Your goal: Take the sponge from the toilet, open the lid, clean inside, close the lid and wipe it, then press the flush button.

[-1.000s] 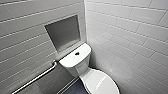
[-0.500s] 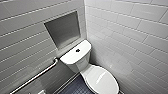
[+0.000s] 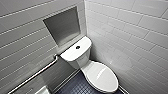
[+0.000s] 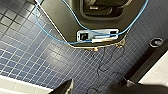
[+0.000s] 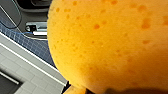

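Right wrist view: sponge (image 5: 112, 45), porous orange

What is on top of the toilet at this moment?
The dark flush button sits mid-tank on the toilet. The lid is shut, hiding the bowl's inside. The sponge is off it, close before the right wrist camera.

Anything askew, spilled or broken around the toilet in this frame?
Nothing stands out. The toilet sits square in the corner with its lid down and the flush button in place on top. There is no spill on the dark tiled floor. The sponge is off the toilet, held aloft at the right wrist.
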`<state>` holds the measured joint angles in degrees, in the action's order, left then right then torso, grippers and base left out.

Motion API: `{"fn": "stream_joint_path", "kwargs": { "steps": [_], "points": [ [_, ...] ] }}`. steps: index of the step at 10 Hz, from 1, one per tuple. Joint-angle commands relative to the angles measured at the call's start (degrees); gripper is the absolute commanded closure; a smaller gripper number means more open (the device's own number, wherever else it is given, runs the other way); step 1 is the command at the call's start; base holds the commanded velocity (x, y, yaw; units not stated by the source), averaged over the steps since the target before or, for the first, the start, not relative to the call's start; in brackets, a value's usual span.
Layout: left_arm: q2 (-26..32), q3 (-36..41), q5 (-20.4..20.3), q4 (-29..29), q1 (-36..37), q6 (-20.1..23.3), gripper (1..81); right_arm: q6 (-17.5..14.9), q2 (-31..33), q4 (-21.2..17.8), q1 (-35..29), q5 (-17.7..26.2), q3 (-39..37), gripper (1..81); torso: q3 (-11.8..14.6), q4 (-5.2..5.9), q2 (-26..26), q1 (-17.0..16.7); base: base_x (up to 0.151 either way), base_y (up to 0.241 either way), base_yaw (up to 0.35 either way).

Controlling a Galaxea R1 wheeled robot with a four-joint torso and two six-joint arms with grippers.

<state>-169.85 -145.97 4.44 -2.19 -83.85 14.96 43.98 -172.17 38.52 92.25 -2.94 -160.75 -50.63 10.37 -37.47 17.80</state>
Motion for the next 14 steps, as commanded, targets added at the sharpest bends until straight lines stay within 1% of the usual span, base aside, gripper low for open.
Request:
{"fn": "stream_joint_path", "kwargs": {
  "steps": [1, 2, 3, 4, 5, 7, 8, 14],
  "points": [
    [0.47, 0.07, 5.05, 0.17, -1.19, 0.34, 1.0, -36.87, -1.27, -30.99, -0.26, 5.67, 1.75, 81.1, 0.00, 0.00, -0.05, 0.02, 0.000, 0.000, 0.000],
    [0.47, 0.07, 5.05, 0.09, -1.28, 0.34, 1.0, -42.02, -1.10, -35.50, -0.51, 5.66, 1.50, 81.1, 0.00, 0.00, 0.50, -0.31, 0.000, 0.000, 0.000],
    [0.39, 0.15, 5.05, 0.08, -1.37, 0.34, 1.0, -42.40, -0.58, -36.15, -1.91, 5.83, 1.33, 81.1, 0.00, 0.00, 6.21, -4.04, 0.000, 0.000, 0.000],
    [0.21, 0.15, 5.05, 0.17, -1.37, 0.34, 1.0, -42.40, 0.13, -36.15, -2.64, 6.63, 1.50, 81.1, 0.00, 0.00, 6.15, -4.13, 0.000, 0.000, 0.000],
    [0.21, 0.07, 5.05, 0.17, -1.37, 0.34, 1.0, -42.40, 0.04, -36.41, -2.37, 5.84, 1.67, 81.1, 2.47, 0.00, 6.67, -4.61, 0.000, 0.000, 0.000],
    [0.21, 0.07, 5.05, 0.17, -1.37, 0.34, 1.0, -42.31, -0.13, -36.50, -2.54, 5.75, 1.76, 81.1, 6.12, 0.00, 9.64, -6.51, 0.000, 0.000, 0.000],
    [0.12, 0.07, 4.97, 0.17, -1.37, 0.34, 1.0, -42.31, -0.13, -36.68, -2.46, 5.67, 1.76, 81.1, 7.46, 0.00, 11.22, -7.52, 0.000, 0.000, 0.000],
    [-0.41, -0.37, 4.97, 0.26, -1.37, 0.34, 1.0, -42.31, -0.57, -36.69, -2.63, 5.75, 1.85, 81.1, 19.76, 0.00, 23.43, -15.59, 0.000, 0.000, 0.000]
  ]
}}
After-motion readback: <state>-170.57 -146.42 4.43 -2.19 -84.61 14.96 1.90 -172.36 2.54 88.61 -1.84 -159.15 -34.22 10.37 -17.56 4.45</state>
